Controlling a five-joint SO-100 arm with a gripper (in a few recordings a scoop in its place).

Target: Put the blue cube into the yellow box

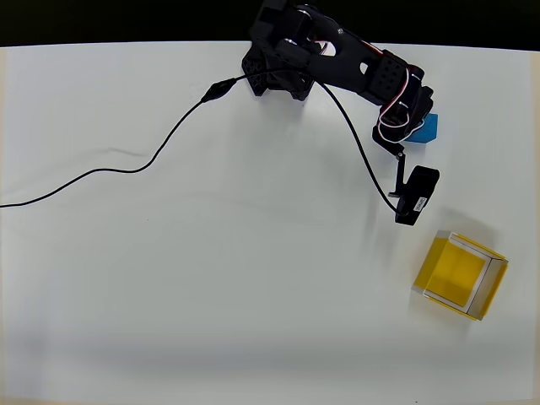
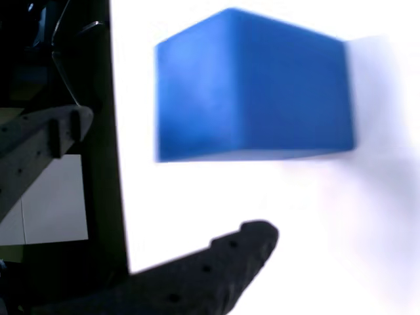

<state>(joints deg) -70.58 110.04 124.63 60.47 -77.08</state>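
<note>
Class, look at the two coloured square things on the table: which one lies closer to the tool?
The blue cube: it sits right by the tool, large in the wrist view, untouched. The yellow box stands well apart, nearer the overhead view's lower right.

Blue cube seen close before the parted gripper

The blue cube (image 2: pixel 252 88) is shown blurred on the white table (image 2: pixel 328 230), clear of the black fingers (image 2: pixel 223 269); the gripper (image 2: pixel 161 180) is held apart, nothing gripped.
</note>
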